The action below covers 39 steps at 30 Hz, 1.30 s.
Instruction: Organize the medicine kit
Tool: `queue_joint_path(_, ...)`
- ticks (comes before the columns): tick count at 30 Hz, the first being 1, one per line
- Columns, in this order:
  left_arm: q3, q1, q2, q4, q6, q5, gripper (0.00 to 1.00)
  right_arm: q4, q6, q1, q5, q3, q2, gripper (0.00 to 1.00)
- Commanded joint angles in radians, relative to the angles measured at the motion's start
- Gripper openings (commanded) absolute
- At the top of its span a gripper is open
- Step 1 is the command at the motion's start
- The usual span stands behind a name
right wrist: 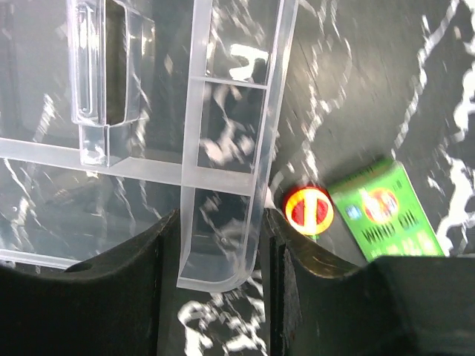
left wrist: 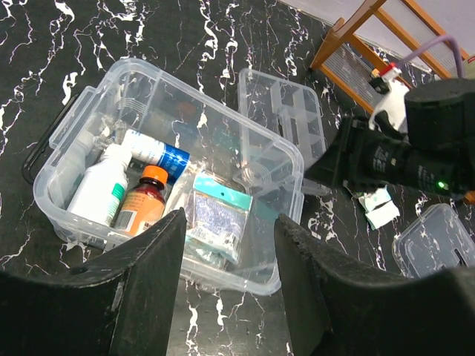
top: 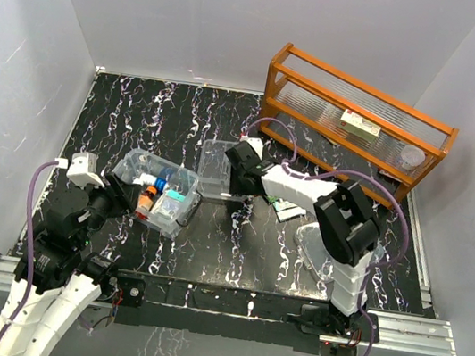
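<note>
Right fingers (right wrist: 89, 297) straddle one tray (right wrist: 223, 185); one box (left wrist: 185, 89), one lid (left wrist: 434, 241).

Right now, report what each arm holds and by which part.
Left fingers: nothing. Right fingers straddle the divided tray's end compartment, at its walls; whether they grip it cannot be told.

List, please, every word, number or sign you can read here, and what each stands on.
"WOOD OIL", blurred, likely: green packet on the table.
Red circle with bar, no words: round cap beside it.
Labels on the bottles and sachet in the clear box: too small to read.
Divided tray: no text.
</note>
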Motion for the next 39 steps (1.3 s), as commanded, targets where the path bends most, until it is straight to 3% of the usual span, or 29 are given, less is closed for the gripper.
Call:
queue_joint_path(1, 0.02, 0.001, 0.001, -0.005, 0.002, -0.004, 0.5, -0.028, 0.003, 0.013, -0.024, -0.121, -0.141, 0.36)
queue_joint_path(5, 0.02, 0.001, 0.008, -0.003, 0.003, -0.004, 0.5, 0.021, 0.001, 0.021, -0.13, -0.252, -0.228, 0.37)
queue_joint_path(15, 0.02, 0.001, 0.016, -0.004, 0.003, -0.009, 0.51, 0.014, 0.001, 0.113, -0.154, -0.389, -0.354, 0.45)
queue_joint_path(21, 0.021, 0.001, 0.016, -0.006, 0.0, -0.015, 0.51, -0.049, 0.065, 0.134, -0.08, -0.383, -0.433, 0.58)
queue_joint_path(26, 0.021, 0.0, 0.018, -0.007, -0.001, -0.018, 0.52, -0.073, 0.071, 0.128, 0.058, -0.338, -0.523, 0.62)
queue_joint_path(33, 0.021, 0.001, 0.013, -0.007, -0.003, -0.021, 0.52, -0.008, -0.116, 0.074, 0.215, -0.355, -0.55, 0.61)
queue_joint_path(39, 0.021, 0.001, 0.008, -0.007, -0.003, -0.02, 0.53, 0.087, -0.344, -0.042, 0.093, -0.375, -0.502, 0.58)
